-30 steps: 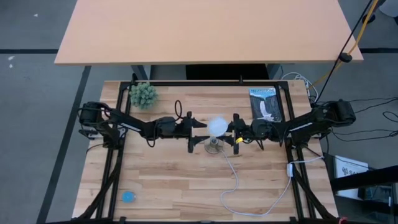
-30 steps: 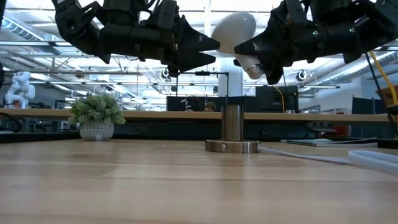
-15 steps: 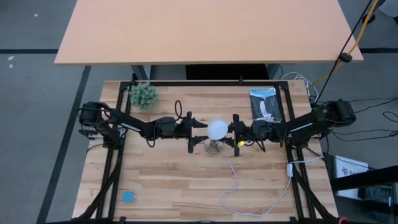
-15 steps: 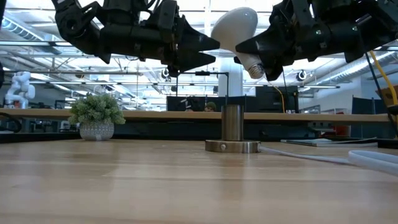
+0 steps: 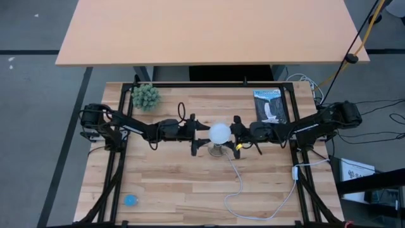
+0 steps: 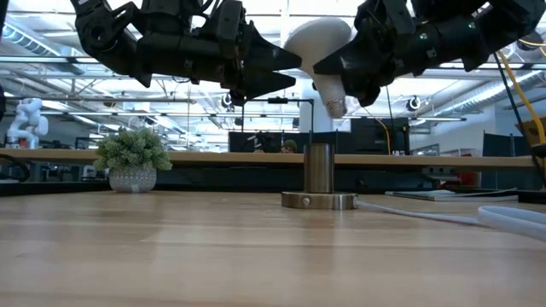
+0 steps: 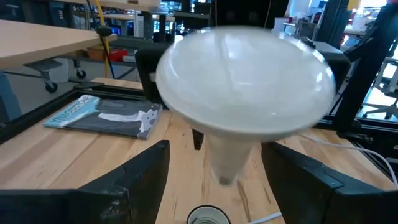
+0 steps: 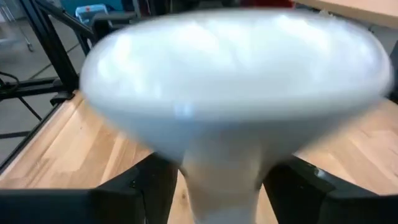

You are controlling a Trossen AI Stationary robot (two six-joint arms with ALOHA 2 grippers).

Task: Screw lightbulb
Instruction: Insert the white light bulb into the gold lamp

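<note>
White frosted lightbulb (image 6: pixel 317 47) mid-air, tilted, base down, above table centre.

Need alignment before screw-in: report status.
Right tool shut on lightbulb, base down, tilted, above socket. Left tool open beside globe. Nothing between bulb and socket.

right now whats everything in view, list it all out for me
lightbulb: one, white, in the air above the socket, screw base pointing down, between the two pincers
socket: one, silvery, mid table, upright on a round base
cord: one, white, runs from the socket toward the table's near right
plant: one, green in a pale pot, far left of the table
booklet: one, dark, flat at the far right
blue object: one, small, near left corner
table: one, light wood
left pincer: one, dark, open beside the bulb
right pincer: one, dark, at the bulb's other side
</note>
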